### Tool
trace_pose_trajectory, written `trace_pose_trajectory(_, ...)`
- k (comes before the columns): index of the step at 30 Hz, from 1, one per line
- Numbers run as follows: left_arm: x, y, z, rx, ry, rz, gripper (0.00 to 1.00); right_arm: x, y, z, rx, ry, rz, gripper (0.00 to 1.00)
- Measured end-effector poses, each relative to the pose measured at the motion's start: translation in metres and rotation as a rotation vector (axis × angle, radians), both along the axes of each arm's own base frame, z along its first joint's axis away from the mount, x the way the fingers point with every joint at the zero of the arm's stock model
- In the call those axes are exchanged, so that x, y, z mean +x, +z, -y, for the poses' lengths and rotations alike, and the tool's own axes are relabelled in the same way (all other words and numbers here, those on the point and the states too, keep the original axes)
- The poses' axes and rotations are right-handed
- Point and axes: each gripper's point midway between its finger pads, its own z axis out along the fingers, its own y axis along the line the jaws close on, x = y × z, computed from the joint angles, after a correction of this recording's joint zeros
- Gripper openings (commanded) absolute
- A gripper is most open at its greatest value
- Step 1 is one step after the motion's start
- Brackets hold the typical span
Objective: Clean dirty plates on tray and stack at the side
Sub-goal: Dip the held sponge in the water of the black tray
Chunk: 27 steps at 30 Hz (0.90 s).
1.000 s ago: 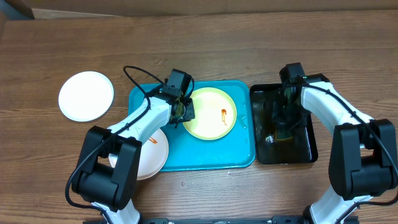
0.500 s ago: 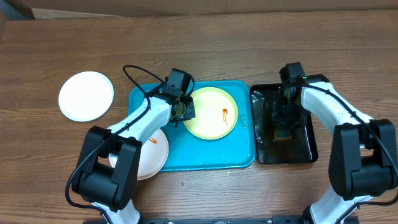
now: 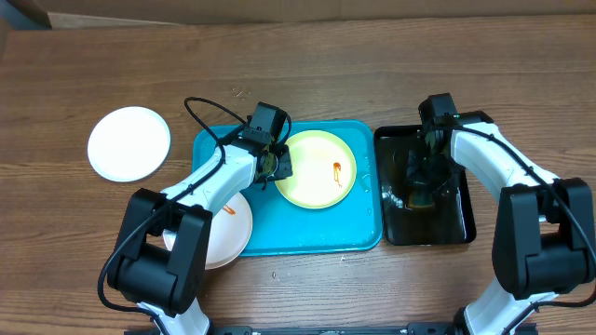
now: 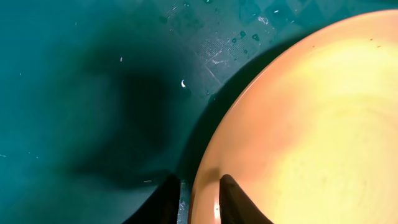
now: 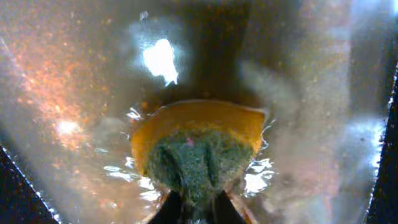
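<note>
Nearest the arm bases, smeared white plate sits over the near-left corner of the turquoise tray, partly hidden under the left arm, with an orange mark on it. Further in, yellow-green plate lies flat in the tray's far half, orange smear right of its centre. Left gripper stands slightly open astride that plate's left rim, one finger outside the edge over the tray floor, the other on the plate's top face. On the right, black tray sits just beside the turquoise one and holds water. Right gripper reaches down into it, fingers clamped on a sponge, green scrub side up, yellow body in the water. Far left on the table, clean white plate lies alone, well apart from the tray.
</note>
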Motion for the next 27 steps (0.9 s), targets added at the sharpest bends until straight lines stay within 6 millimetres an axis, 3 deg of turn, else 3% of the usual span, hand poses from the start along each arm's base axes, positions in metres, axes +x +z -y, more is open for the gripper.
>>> trace_pose_trajectory(3, 0.0, 0.0, 0.0, 0.0, 0.0, 0.001, 0.19, -0.001, 0.0, 0.0, -0.001, 0.002, -0.005, 0.04)
trace_pose_trajectory(5, 0.0, 0.0, 0.0, 0.0, 0.002, 0.001, 0.04, -0.006, 0.003, 0.001, -0.004, 0.002, -0.028, 0.04)
trace_pose_trajectory(8, 0.0, 0.0, 0.0, 0.002, -0.007, 0.001, 0.04, -0.004, 0.014, 0.001, -0.006, 0.01, -0.044, 0.04)
trace_pose_trajectory(14, -0.003, -0.001, -0.001, 0.001, 0.011, -0.017, 0.04, 0.021, 0.038, -0.003, 0.002, 0.033, 0.027, 0.04)
trace_pose_trajectory(24, -0.01, -0.002, -0.003, -0.002, 0.045, -0.047, 0.04, 0.023, 0.039, -0.002, -0.004, 0.039, 0.033, 0.04)
trace_pose_trajectory(27, -0.012, -0.003, 0.0, -0.019, 0.046, -0.06, 0.24, 0.016, 0.042, 0.003, -0.031, 0.041, 0.0, 0.04)
